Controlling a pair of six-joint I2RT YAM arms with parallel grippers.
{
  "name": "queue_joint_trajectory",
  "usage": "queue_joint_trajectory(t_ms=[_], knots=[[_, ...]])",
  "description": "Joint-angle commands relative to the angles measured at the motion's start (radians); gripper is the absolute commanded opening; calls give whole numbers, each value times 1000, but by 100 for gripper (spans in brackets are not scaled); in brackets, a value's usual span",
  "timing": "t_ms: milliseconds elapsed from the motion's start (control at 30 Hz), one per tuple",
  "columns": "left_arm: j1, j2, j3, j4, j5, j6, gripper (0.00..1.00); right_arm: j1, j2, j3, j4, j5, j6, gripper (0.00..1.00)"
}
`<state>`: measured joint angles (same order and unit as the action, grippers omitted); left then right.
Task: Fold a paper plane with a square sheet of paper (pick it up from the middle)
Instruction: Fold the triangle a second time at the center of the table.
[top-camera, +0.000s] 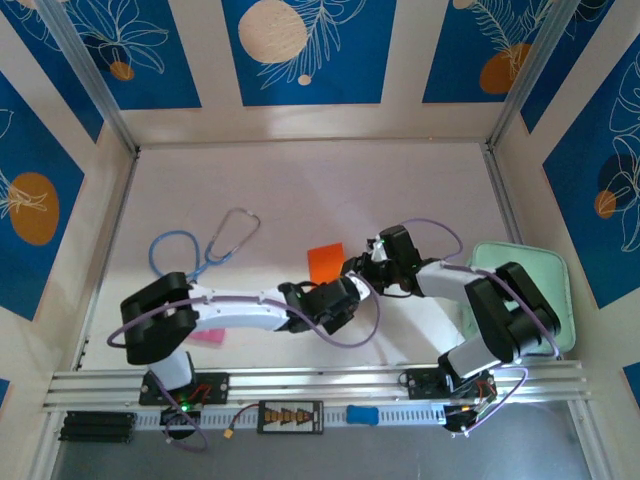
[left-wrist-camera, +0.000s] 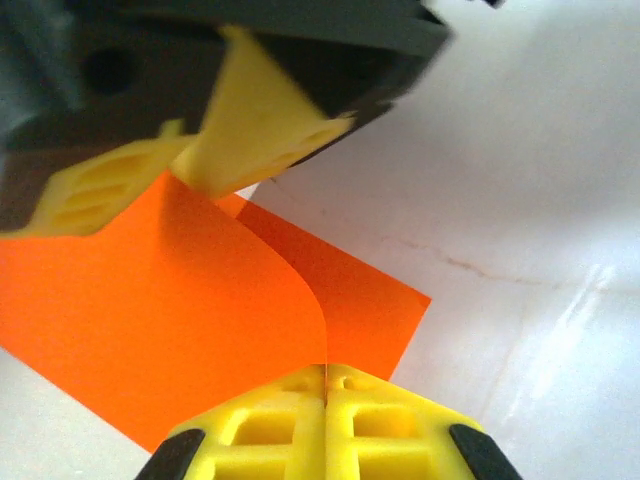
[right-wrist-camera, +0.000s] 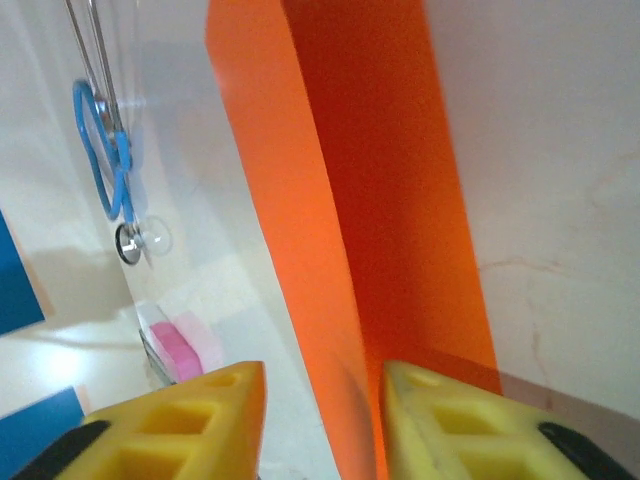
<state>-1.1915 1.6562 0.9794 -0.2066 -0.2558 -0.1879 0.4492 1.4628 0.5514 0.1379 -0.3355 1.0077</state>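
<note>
The square sheet of paper sits around the middle of the surface, somewhat closer to the near edge than the far one, with both arms reaching in to it from the near corners. It does not lie flat: in the left wrist view one part bends up in a smooth curve while another part stays on the surface with a corner pointing toward the right edge. The left end effector has its yellow fingers pressed together, the raised edge of the sheet pinched in the seam between them. The right end effector faces it from the other side; its fingers stand apart, and the upright fold of orange paper runs through the gap, closer to one finger than the other, with neither clearly pressing on it. A stethoscope with blue tubing lies toward the left edge, well apart from the sheet. A small pink block rests by the near-left corner beside the left arm. A pale green tray sits against the right edge.
</note>
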Motion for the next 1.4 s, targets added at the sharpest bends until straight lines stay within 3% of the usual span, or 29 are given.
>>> queue_joint_trajectory(t_ms=[0, 200, 300, 400, 500, 633, 967, 1367], knots=[[67, -53, -31, 69, 226, -106, 0, -14, -98, -12, -159, 109, -46, 45], [118, -44, -40, 119, 361, -171, 0, -19, -266, -38, -298, 264, -69, 44], [129, -28, -43, 136, 399, -194, 0, -28, -336, -80, -306, 277, -22, 42], [143, -27, -62, 167, 420, -228, 0, -63, -358, -129, -274, 201, 50, 26], [156, -31, -73, 181, 418, -248, 0, -68, -357, -182, -151, 76, 32, 21], [162, -34, -80, 172, 405, -249, 0, -20, -365, -189, -168, 126, 42, 9], [165, -35, -102, 184, 394, -260, 0, 85, -289, -194, -81, 115, 81, 5], [167, -34, -110, 190, 386, -274, 0, 124, -218, -207, -19, 132, 110, 0]])
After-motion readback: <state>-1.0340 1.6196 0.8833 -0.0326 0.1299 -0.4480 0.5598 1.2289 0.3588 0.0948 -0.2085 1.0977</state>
